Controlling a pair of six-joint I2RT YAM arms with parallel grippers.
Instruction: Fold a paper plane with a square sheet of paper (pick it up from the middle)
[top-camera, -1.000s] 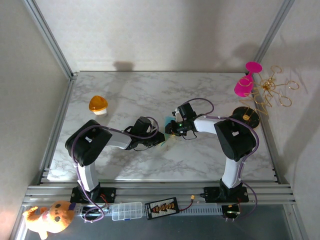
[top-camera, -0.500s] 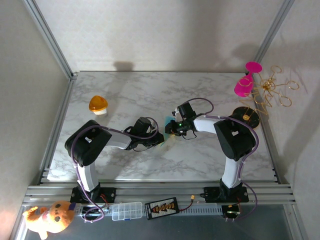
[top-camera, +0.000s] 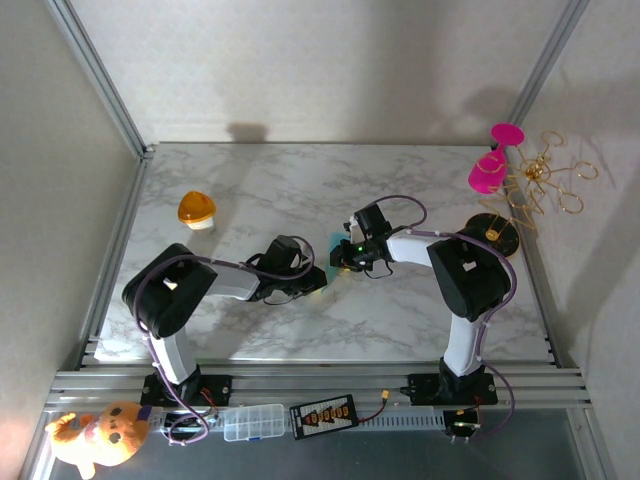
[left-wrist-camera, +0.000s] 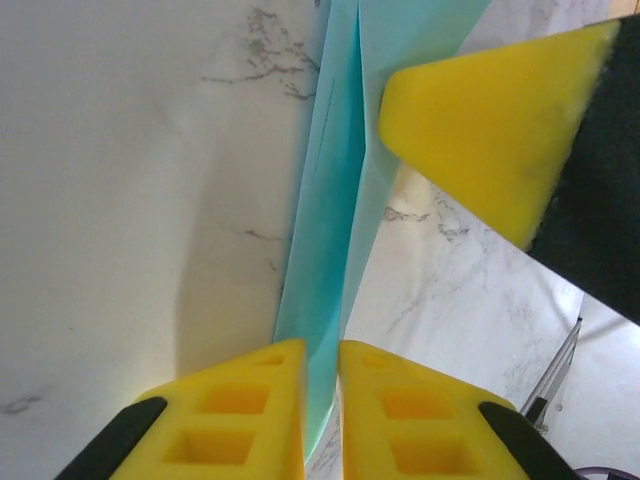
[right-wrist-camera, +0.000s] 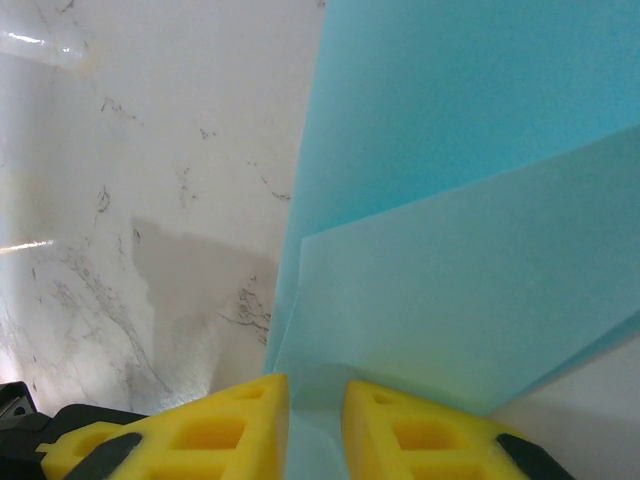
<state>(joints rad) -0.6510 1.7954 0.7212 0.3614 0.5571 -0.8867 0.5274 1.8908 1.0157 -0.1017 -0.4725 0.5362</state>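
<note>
Left gripper (left-wrist-camera: 322, 352): part open at thin teal-blue creased paper sheet (left-wrist-camera: 335, 200), sheet edge between its jaws.
Right gripper (right-wrist-camera: 315, 388): part open over same paper sheet.

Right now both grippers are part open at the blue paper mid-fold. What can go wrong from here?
1. Tear or slip: the left fingers and right fingers are both part open at the paper; if they pinch only a thin edge, pulling apart could rip it or tug it free.
2. Collision: in the left wrist view one right finger sits close to the left pair, so a small inward move may bump them.
</note>
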